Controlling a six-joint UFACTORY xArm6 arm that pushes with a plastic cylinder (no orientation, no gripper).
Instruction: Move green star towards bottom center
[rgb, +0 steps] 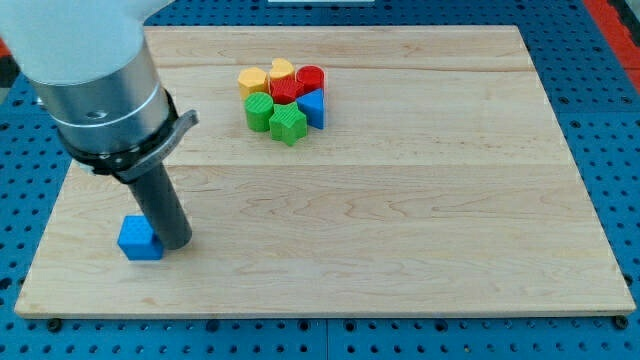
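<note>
Not started, by the look of it. Green star-shaped plastic block (288, 124) sits at the 6 o'clock edge of the cluster near the wooden board (420, 220) top. My tip (174, 241), a bare rod with no jaws, touches the blue cube (139, 239) at 8 o'clock, well apart. Entire push left.

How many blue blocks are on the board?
2. One blue cube sits near the view's bottom left, right beside my tip. The other blue block is on the right edge of the cluster near the top. More could hide behind the arm.
</note>
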